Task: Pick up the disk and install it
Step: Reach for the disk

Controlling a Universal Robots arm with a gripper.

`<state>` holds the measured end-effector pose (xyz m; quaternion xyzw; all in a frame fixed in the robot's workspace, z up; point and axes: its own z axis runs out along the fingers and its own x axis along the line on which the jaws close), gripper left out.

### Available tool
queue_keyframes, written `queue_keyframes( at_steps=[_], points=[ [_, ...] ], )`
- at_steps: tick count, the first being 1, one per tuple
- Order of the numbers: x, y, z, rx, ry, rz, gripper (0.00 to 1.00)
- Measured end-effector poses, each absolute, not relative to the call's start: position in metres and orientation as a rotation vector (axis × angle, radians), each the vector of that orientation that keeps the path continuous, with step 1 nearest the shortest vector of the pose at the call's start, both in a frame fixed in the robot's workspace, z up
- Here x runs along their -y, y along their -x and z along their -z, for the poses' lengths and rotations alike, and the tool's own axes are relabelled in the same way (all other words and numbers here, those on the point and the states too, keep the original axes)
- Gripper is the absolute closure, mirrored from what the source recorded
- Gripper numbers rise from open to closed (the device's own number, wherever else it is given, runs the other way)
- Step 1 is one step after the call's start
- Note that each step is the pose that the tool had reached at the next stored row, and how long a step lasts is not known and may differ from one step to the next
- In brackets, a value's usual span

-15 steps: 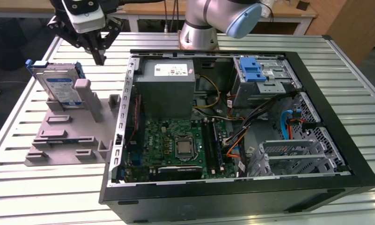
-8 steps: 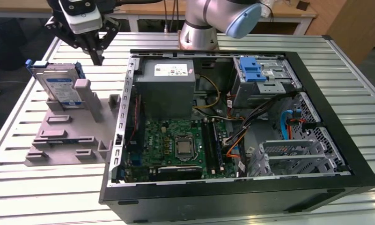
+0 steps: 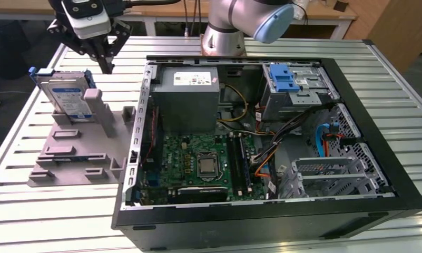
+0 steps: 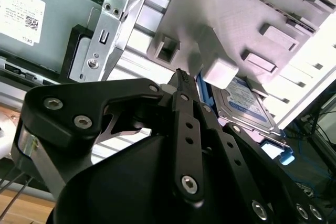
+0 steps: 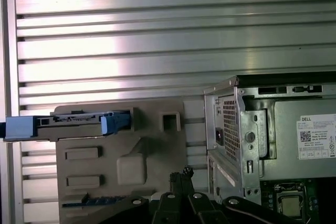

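Standing on edge in a grey holder at the exterior view's left, the disk rests against a post, on the slatted worktop. Above it and slightly to the right, the gripper hangs with its fingers pinched together, holding nothing and clear of the disk. Further right lies the open computer case, with a grey box and a blue latch inside.

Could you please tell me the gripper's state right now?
Gripper: closed, holding nothing; the flat silver rectangular disk in its blue plastic bracket stands untouched in the grey holder.
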<state>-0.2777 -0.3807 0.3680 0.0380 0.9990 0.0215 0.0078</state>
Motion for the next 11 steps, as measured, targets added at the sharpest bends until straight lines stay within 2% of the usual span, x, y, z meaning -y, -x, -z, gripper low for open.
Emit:
queue_keyframes(
  at_steps=[11],
  points=[
    [0.367,0.311,-0.365,-3.124,-0.119,-0.067,0.89]
  ],
)
